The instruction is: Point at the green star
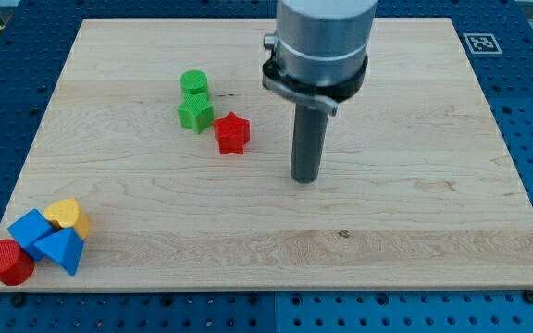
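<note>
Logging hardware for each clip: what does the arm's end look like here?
The arm ends in a wide, smooth light-grey cylinder. Below it sits a black ring-shaped collar with a small silver fitting on the view's left side. A straight dark grey rod hangs from the collar, narrower than the cylinder, down to my tip, which is rounded. No cables or markings are visible.

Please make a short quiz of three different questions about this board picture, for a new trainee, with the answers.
1. True or false: my tip touches the red star-shaped block.
2. Which block lies nearest the green star-shaped block? A) green cylinder block B) yellow block C) red cylinder block
3. Fill in: the blue blocks sit at the view's bottom ____ corner of the wooden board.

Key: 1 false; 2 A; 3 left.
</note>
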`<state>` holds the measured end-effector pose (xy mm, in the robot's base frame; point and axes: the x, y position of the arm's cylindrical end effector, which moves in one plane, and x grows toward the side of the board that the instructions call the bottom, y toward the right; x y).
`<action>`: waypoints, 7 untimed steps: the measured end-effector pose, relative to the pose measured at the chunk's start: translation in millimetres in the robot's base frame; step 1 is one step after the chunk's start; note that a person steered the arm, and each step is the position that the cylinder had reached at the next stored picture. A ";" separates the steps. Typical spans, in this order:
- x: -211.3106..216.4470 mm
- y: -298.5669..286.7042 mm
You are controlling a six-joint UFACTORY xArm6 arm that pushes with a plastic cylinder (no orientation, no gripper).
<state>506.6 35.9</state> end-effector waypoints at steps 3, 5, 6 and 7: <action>24.1 -62.2; 16.9 -108.8; 5.6 -130.5; -13.7 -146.1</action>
<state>492.9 -110.2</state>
